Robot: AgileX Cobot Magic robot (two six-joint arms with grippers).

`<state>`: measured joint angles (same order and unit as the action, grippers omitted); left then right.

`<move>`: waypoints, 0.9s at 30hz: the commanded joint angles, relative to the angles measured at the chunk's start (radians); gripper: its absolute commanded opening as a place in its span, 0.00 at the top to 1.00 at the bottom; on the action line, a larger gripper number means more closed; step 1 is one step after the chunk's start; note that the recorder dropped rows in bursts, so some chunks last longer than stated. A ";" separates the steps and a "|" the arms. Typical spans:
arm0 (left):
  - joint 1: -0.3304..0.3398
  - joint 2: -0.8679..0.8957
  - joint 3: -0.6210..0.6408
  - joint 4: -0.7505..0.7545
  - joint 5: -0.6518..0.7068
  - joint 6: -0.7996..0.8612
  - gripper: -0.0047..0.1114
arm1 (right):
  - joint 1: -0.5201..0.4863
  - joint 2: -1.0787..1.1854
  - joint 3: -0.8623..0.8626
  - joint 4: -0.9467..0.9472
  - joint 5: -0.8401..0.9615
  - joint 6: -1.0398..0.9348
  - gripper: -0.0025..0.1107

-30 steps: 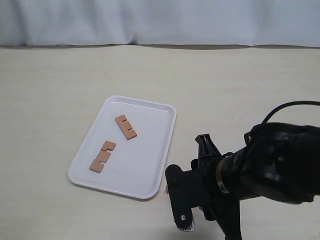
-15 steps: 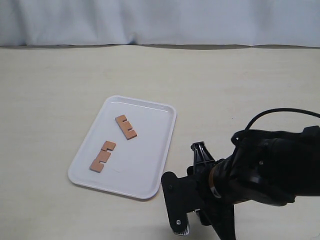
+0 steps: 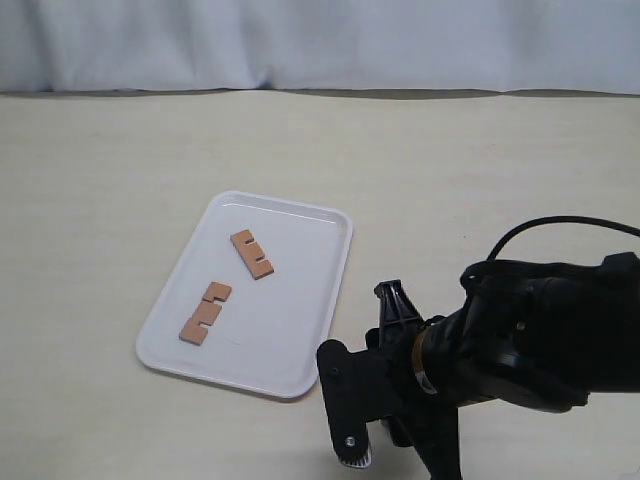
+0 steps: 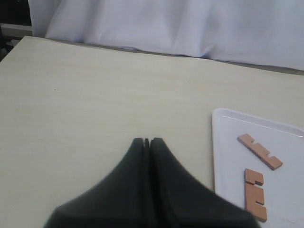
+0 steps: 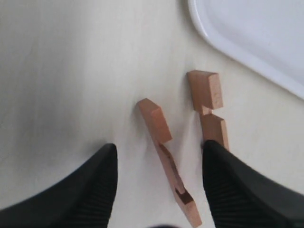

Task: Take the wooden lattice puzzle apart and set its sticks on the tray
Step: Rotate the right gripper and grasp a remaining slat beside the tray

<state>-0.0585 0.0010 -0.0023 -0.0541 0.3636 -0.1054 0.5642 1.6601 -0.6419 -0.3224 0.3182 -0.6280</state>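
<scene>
The white tray [image 3: 292,322] holds two reddish-brown notched sticks, one towards its far end [image 3: 252,254] and one nearer [image 3: 205,313]. My right gripper [image 3: 370,392] hangs low just off the tray's near right corner and hides the table under it in the exterior view. The right wrist view shows this gripper [image 5: 159,147] open over two loose sticks on the table. One stick [image 5: 154,118] lies between the fingers; the other [image 5: 210,97] lies by one finger [image 5: 228,180]. No assembled lattice shows. My left gripper [image 4: 147,141] is shut and empty, over bare table beside the tray [image 4: 228,156].
A pale wooden tabletop [image 3: 120,180] runs all round the tray. A white cloth backdrop [image 3: 320,40] closes off the far edge. The tray's rounded corner [image 5: 247,33] lies close beyond the two loose sticks.
My right arm has sunk lower and shifted slightly left, towards the tray's near corner. The sticks on the tray have not moved.
</scene>
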 commanded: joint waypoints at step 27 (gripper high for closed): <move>0.001 -0.001 0.002 -0.006 -0.010 -0.002 0.96 | -0.005 0.043 0.003 -0.009 0.000 0.003 0.52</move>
<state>-0.0585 0.0010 -0.0023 -0.0541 0.3636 -0.1054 0.5642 1.6874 -0.6419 -0.3224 0.3136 -0.6261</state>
